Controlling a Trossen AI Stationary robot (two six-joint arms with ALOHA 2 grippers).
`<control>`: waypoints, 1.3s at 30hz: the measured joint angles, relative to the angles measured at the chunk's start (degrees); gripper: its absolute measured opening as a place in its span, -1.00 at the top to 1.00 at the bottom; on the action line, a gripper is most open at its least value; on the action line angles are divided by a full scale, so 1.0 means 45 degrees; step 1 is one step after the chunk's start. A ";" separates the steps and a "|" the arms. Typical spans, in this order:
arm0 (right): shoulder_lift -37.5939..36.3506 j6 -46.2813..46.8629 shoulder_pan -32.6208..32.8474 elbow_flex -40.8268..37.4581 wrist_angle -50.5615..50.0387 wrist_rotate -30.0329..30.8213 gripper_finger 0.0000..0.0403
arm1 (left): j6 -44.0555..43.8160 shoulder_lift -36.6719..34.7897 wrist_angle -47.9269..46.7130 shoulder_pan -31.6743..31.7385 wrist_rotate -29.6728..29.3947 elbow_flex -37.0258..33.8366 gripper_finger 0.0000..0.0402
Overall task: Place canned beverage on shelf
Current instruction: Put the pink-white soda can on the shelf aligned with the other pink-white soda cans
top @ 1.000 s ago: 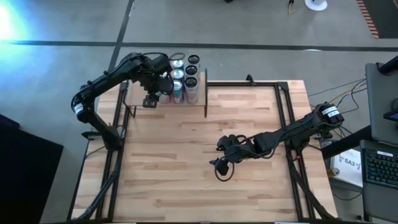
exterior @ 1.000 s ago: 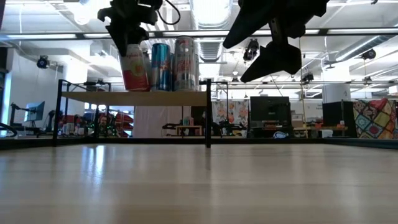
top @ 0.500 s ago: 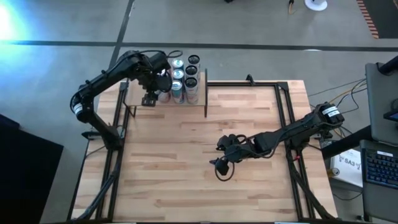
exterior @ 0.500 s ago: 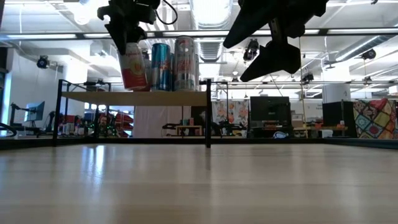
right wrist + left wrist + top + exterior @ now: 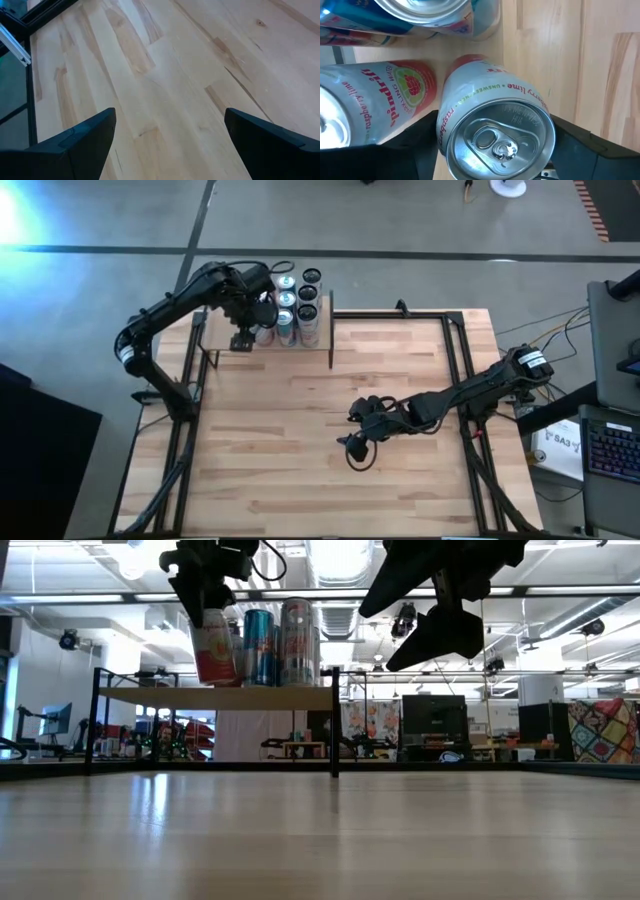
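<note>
The shelf (image 5: pixel 290 352) stands at the table's far left; in the low view its light board (image 5: pixel 270 697) sits between dark end panels. Several cans (image 5: pixel 300 295) stand on it. My left gripper (image 5: pixel 248 328) is over the shelf's left part, part open around a red-and-white raspberry lime can (image 5: pixel 213 648), which shows top-on in the left wrist view (image 5: pixel 497 135). Its base is at the board's level; whether it touches, I cannot tell. A like can (image 5: pixel 375 100) stands beside it. My right gripper (image 5: pixel 355 445) hangs open and empty over the table's middle. My left gripper is loosening from the can's upper side wall (image 5: pixel 445 140), its two fingers one on each side just below the rim. The fingers come from above, pointing down. The can stays nearly upright below them, tilted a little, next to the blue can (image 5: pixel 258 645).
A blue can and a tall silver can (image 5: pixel 297 640) stand right of the can between my left gripper's fingers on the shelf. The shelf's right end panel (image 5: pixel 334 720) rises beside them. Bare butcher-block tabletop (image 5: pixel 300 470) spreads in front of the shelf. Black frame rails (image 5: pixel 460 370) edge the table.
</note>
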 joint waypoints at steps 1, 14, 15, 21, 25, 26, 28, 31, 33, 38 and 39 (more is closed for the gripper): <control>0.0000 0.0000 0.0000 0.0000 0.0000 -0.0005 -0.81 | -0.0054 0.0060 0.0001 0.0002 0.0000 0.0000 -0.35; -0.0060 0.0087 0.0000 0.0000 -0.0269 -0.0110 -0.80 | -0.0776 0.0322 -0.0003 0.0015 -0.0067 0.0201 -0.52; -0.0083 0.0040 0.0000 0.0000 -0.0262 -0.0112 -0.80 | -0.0891 0.0322 0.0005 0.0015 -0.0075 0.0307 -0.54; -0.0275 -0.0067 0.0000 0.0005 -0.0417 -0.0126 -0.80 | -0.1171 0.0308 0.0035 0.0078 -0.0556 0.0637 -0.70; -0.0325 -0.0070 0.0000 0.0005 -0.0524 -0.0137 -0.80 | -0.1446 0.0308 0.0032 0.0103 -0.1085 0.0790 -0.77; -0.0325 -0.0072 0.0000 0.0005 -0.0530 -0.0146 -0.80 | -0.1545 0.0308 0.0030 0.0103 -0.1099 0.0849 -0.77; -0.0325 -0.0040 0.0000 0.0005 -0.0534 -0.0236 -0.80 | -0.1696 0.0303 0.0030 0.0098 -0.1147 0.0970 -0.78; -0.0325 -0.0016 0.0005 0.0005 -0.0534 -0.0335 -0.80 | -0.2092 0.0303 0.0009 0.0098 -0.1340 0.1163 -0.78; -0.0325 -0.0015 0.0005 0.0005 -0.0541 -0.0340 -0.80 | -0.2315 0.0292 0.0001 0.0098 -0.1444 0.1337 -0.78; -0.0325 -0.0015 0.0005 0.0005 -0.0539 -0.0340 -0.80 | -0.2801 0.0051 0.0006 0.0098 -0.1470 0.1677 -0.78; -0.0325 -0.0015 0.0005 0.0005 -0.0539 -0.0340 -0.80 | -0.2928 -0.0032 0.0008 0.0098 -0.1467 0.1696 -0.78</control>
